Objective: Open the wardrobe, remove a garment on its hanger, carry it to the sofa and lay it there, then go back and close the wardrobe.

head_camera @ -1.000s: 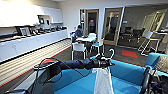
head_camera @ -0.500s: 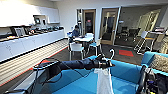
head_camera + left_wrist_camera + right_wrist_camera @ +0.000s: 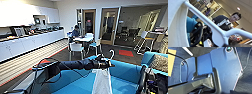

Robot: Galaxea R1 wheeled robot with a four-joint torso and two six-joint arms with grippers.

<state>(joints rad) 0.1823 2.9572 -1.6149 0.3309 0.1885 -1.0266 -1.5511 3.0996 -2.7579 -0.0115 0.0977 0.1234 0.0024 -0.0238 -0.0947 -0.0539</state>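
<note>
The garment point(image 3: 102, 82) was a plain white T-shirt of thin, limp cloth, hanging straight down in a narrow fall of soft folds from the hanger point(image 3: 110, 53), whose small pale hook curled up above the left gripper point(image 3: 106, 63). It hung over the wide seat of the sofa point(image 3: 125, 72), bright blue with a low curved back, and its lower part ran out of the head view, so whether the cloth touched the seat could not be told. The left arm reached in across the sofa, and its gripper was clamped on the hanger just under the hook. In the left wrist view the hanger point(image 3: 218, 33) showed as one smooth white bar widening at its neck, with the shirt's fabric point(image 3: 176, 25) draped over one shoulder of it and a stitched seam running down the cloth. There was one shirt and one hanger. A person point(image 3: 226, 23) stood close behind. Farther off, another person point(image 3: 75, 32) sat at a white table point(image 3: 83, 38), with two white chairs point(image 3: 76, 47) near it. Whether the right gripper's fingers were apart or together could not be told.
</note>
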